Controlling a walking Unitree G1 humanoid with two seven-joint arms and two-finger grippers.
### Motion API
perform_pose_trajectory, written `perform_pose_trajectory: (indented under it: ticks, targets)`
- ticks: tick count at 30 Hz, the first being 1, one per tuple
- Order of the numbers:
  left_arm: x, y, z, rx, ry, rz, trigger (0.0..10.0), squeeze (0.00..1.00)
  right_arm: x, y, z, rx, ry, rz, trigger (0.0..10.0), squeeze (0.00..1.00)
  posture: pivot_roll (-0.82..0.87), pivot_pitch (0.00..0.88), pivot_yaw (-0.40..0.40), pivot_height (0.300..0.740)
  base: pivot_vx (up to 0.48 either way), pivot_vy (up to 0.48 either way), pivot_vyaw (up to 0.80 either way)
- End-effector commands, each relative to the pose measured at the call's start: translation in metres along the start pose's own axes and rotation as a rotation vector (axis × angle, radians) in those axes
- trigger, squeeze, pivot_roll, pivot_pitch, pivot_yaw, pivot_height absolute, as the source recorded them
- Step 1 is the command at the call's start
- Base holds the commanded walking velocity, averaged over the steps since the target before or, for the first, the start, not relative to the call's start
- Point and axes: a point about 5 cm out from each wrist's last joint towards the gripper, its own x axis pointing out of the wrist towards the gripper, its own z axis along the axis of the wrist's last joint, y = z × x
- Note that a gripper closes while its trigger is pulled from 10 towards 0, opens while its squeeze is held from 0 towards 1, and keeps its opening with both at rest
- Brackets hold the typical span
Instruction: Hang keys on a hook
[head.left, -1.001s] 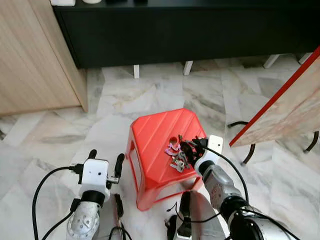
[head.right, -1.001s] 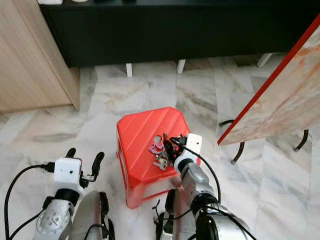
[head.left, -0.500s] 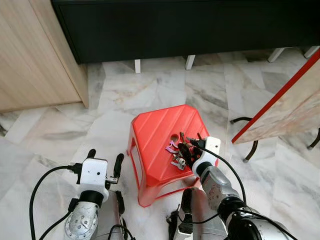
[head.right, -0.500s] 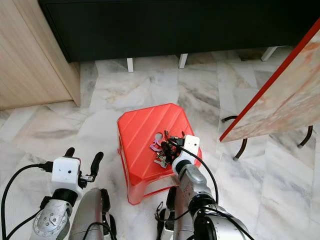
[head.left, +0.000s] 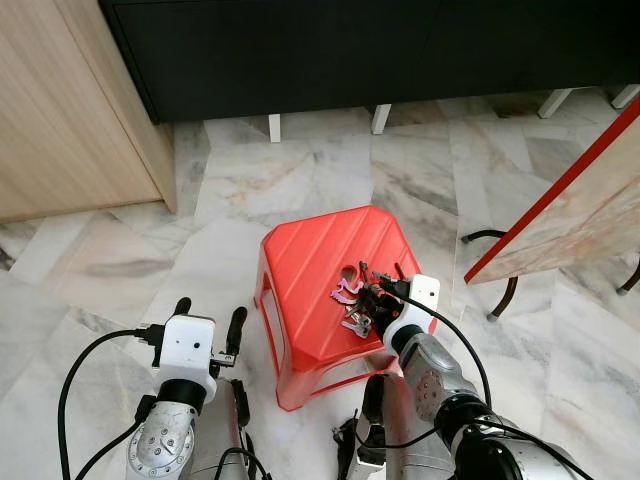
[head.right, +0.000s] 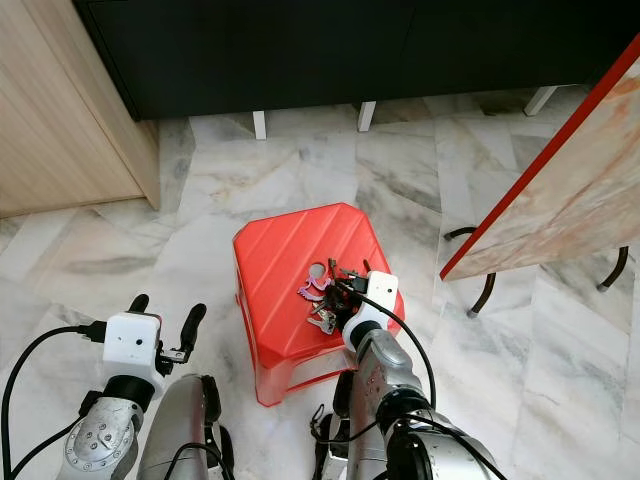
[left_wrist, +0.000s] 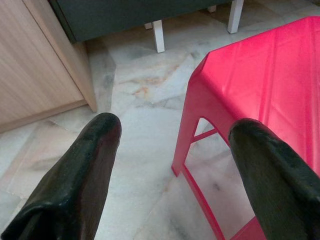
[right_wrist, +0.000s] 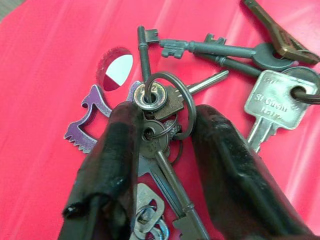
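Note:
A bunch of keys (head.left: 355, 312) with a purple tag lies on top of a red plastic stool (head.left: 310, 260), near its right edge. My right gripper (head.left: 375, 298) is down on the bunch. In the right wrist view its black fingers (right_wrist: 120, 150) press from both sides on the key ring (right_wrist: 160, 100) and the keys below it, which still rest on the stool (right_wrist: 50, 60). My left gripper (head.left: 211, 312) hangs open to the left of the stool, above the floor, with nothing between its fingers (left_wrist: 95, 150).
A black cabinet (head.left: 350, 50) on white legs stands behind the stool. A light wooden unit (head.left: 60, 100) is at the left. A red-edged board (head.left: 580, 200) leans in at the right over a black wire frame (head.left: 480, 240). The floor is marble.
The right gripper has sunk a little onto the keys and its fingers have drawn in around the ring. The camera has tilted slightly. The left arm has stayed put.

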Motion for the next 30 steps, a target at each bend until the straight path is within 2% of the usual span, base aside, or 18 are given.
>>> perform_pose_trajectory:
  ticks: [1, 22, 30]
  targets:
    - [-0.003, -0.001, -0.003, 0.006, 0.018, -0.010, 10.0, 0.00, -0.004, -0.005, -0.013, 0.018, 0.035, -0.019, 0.0, 0.00, 0.20, 0.339, -0.121, 0.606, 0.000, 0.000, 0.00]
    - [0.005, -0.003, -0.006, 0.005, 0.016, -0.007, 10.0, 0.00, -0.002, 0.001, -0.008, -0.005, 0.006, 0.015, 0.0, 0.00, 0.19, 0.313, -0.128, 0.606, 0.000, 0.000, 0.00]
    - [0.013, -0.003, -0.019, 0.007, 0.043, 0.002, 10.0, 0.00, 0.001, 0.011, 0.002, -0.037, -0.051, 0.075, 0.0, 0.00, 0.17, 0.262, -0.140, 0.606, 0.000, 0.000, 0.00]
